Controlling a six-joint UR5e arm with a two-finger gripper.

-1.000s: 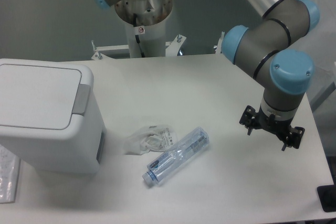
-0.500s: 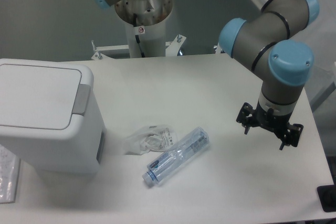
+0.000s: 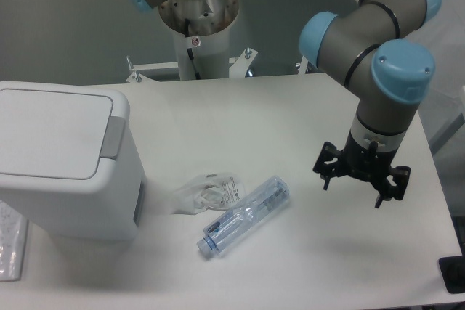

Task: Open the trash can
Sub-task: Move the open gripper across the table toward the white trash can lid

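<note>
The trash can is a large white boxy bin standing at the table's left side. Its flat lid lies shut, with the grey push tab on its right edge. My gripper hangs over the right part of the table, far to the right of the bin and touching nothing. Its black mount and fingers show below the wrist. The fingers point down, spread wide open.
A clear plastic bottle lies on its side between bin and gripper, next to a crumpled clear wrapper. The arm's pedestal stands at the back. A bubble-wrap sheet pokes in at the lower left.
The arm has swung left, carrying the gripper a little toward the table's middle. The bin, bottle and wrapper have not moved.
</note>
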